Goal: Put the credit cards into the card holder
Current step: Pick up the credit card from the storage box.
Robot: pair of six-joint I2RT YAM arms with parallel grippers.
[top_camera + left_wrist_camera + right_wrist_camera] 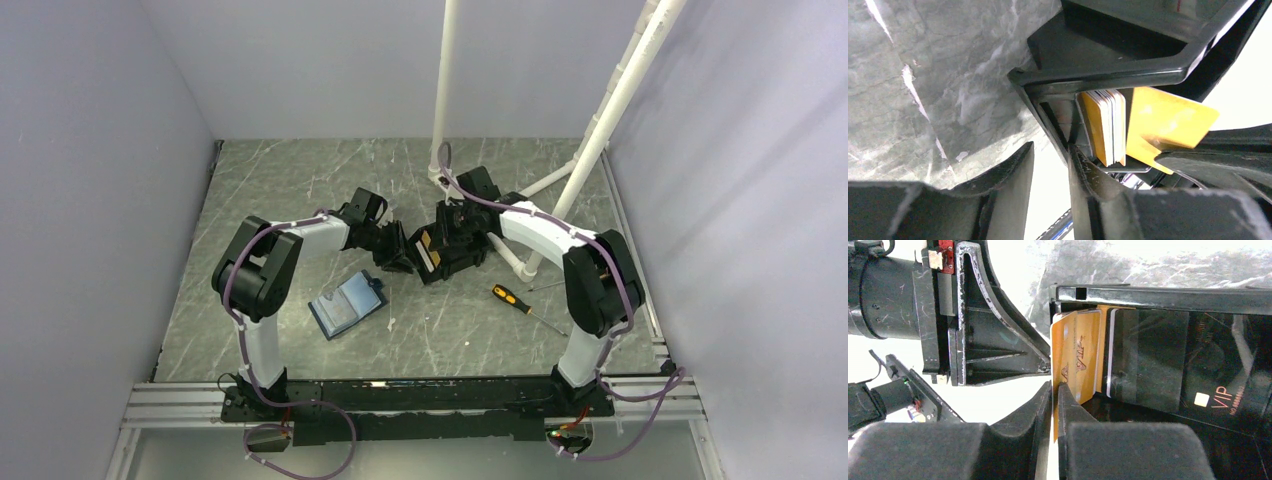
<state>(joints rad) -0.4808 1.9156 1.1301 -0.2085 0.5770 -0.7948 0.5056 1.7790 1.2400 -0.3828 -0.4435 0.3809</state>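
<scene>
A black box [462,250] was seen near the middle of the grey tabletop [290,190], a bit toward the far edge, between the two grippers. A stack of credit cards [1108,125] was stood on edge inside the box, against one wall. One orange-gold card [1065,350] was seen sticking out past the rest of the stack. It was pinched by its edge in the right gripper [1054,387], whose fingers were closed to a thin slit on it. A black card [1173,365] marked VIP was seen behind the gold ones, with a white card edge in between. The left gripper [1050,150] was placed at a corner wall of the box, with its fingers a little way apart. One finger was touched by the wall, but it could not be told if the box was gripped. The dark-blue card holder [347,305] was laid open and flat on the tabletop, left of the middle and closer to the near edge than the box, apart from both grippers. An orange-handled screwdriver [512,298] was laid toward the right edge. White pipes [440,90] were stood up by the far edge.
</scene>
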